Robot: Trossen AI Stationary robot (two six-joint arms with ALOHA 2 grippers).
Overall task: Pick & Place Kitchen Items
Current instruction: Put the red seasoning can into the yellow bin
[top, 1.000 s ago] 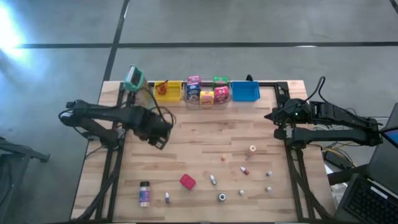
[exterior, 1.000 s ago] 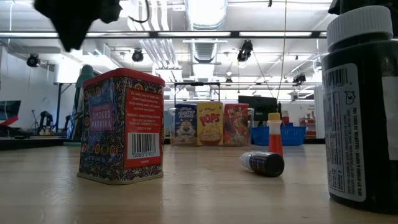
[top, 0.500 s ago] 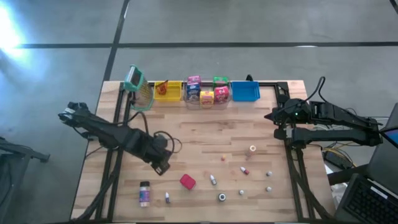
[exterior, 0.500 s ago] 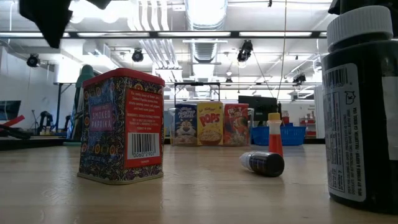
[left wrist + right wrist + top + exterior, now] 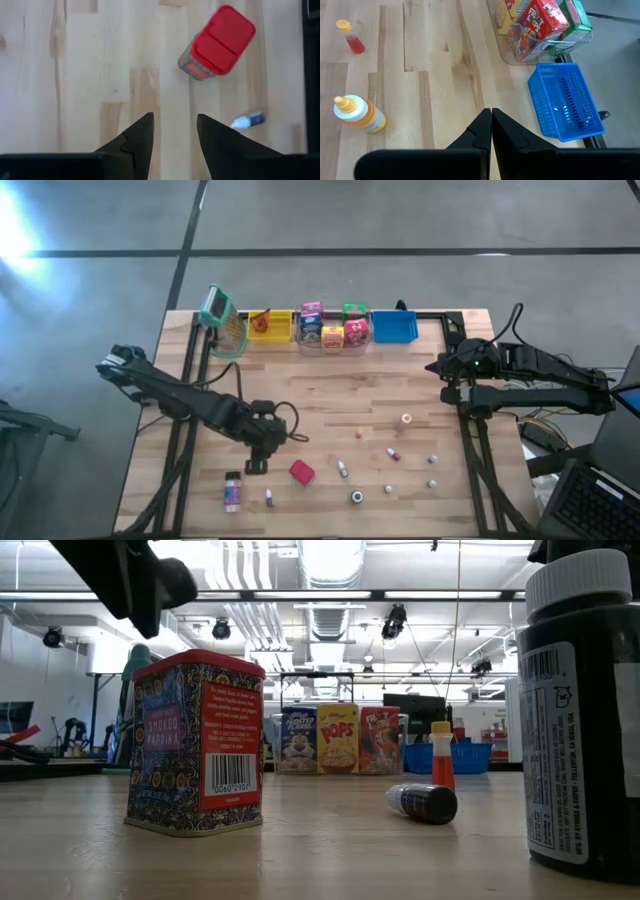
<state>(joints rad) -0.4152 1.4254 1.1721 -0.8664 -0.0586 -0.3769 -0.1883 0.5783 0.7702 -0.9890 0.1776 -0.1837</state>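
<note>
Left gripper (image 5: 257, 466) poised with fingers parted and empty above the wooden table (image 5: 320, 395).

Nothing is touched by its tapered dark fingers (image 5: 142, 131). The red-lidded rectangular spice tin (image 5: 301, 472) is seen lower centre of the high view, just beside it. The right gripper (image 5: 491, 120) is pressed closed, empty, at the right edge.

red tin (image 5: 220, 42), blue basket (image 5: 567, 102)

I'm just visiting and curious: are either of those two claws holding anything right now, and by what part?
Nothing is held. The left gripper hangs open over bare wood near the red tin; the right gripper is shut on nothing, waiting near the blue bin.
</note>
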